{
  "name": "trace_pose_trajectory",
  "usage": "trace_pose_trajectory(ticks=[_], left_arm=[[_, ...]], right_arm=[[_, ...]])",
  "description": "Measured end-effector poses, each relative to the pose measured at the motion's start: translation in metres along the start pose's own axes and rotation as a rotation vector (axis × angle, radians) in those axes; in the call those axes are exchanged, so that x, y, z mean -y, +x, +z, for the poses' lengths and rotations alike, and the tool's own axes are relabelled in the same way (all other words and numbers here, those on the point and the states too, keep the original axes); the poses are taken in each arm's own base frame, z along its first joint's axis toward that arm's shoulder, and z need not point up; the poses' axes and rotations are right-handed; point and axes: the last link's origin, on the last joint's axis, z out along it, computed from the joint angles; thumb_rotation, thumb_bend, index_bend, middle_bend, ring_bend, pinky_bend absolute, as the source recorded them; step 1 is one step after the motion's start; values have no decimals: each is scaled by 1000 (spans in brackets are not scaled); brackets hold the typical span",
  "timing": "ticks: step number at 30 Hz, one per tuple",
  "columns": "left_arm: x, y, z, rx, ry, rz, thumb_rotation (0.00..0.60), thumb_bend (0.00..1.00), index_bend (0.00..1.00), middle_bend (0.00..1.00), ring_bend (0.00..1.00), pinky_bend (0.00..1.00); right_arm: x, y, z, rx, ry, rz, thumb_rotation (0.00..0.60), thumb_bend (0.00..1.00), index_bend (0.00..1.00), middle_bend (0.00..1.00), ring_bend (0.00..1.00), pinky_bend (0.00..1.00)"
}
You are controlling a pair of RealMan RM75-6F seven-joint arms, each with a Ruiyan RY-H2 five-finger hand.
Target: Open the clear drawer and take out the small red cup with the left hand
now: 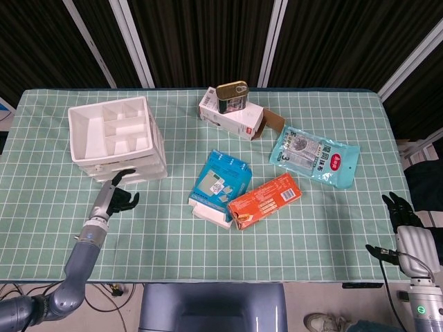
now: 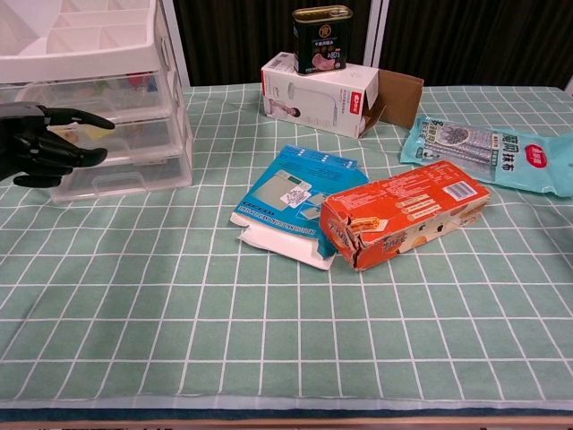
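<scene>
The white drawer unit (image 1: 118, 138) with clear drawers (image 2: 116, 134) stands at the table's left. Through the top drawer's clear front a small red thing (image 2: 136, 80) shows, likely the red cup; its shape is unclear. My black left hand (image 1: 116, 197) (image 2: 36, 143) is at the unit's front, at the height of the middle drawer. Its fingers are curled at the drawer's front lip and one finger lies stretched along it. All drawers look closed or nearly so. My right hand (image 1: 400, 209) hangs over the table's right front corner, fingers apart, holding nothing.
A tin can (image 1: 232, 97) stands on a white carton (image 2: 313, 90) at the back centre. A blue packet (image 1: 220, 181) and an orange box (image 2: 403, 210) lie mid-table. A pale blue pouch (image 1: 315, 158) lies to the right.
</scene>
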Motion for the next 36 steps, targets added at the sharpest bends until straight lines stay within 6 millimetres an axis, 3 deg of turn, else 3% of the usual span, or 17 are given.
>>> trace_pose_trajectory(ticks=[10,26,36], left_arm=[[1,-1,-11,11,-32,35,600,429,187,990,958,1000],[-14,25,-39,-185,-238,595,600,427,217,999,960,1000],[-12,39,-39,-258,-200,704,600,426,229,1000,963,1000]], right_arm=[[0,0,0,-1,0,1,600,89,0,0,0,220],[0,1,-1,-1,2,5,600,89,0,0,0,220],[0,1,-1,2,0,9,600,89,0,0,0,221]])
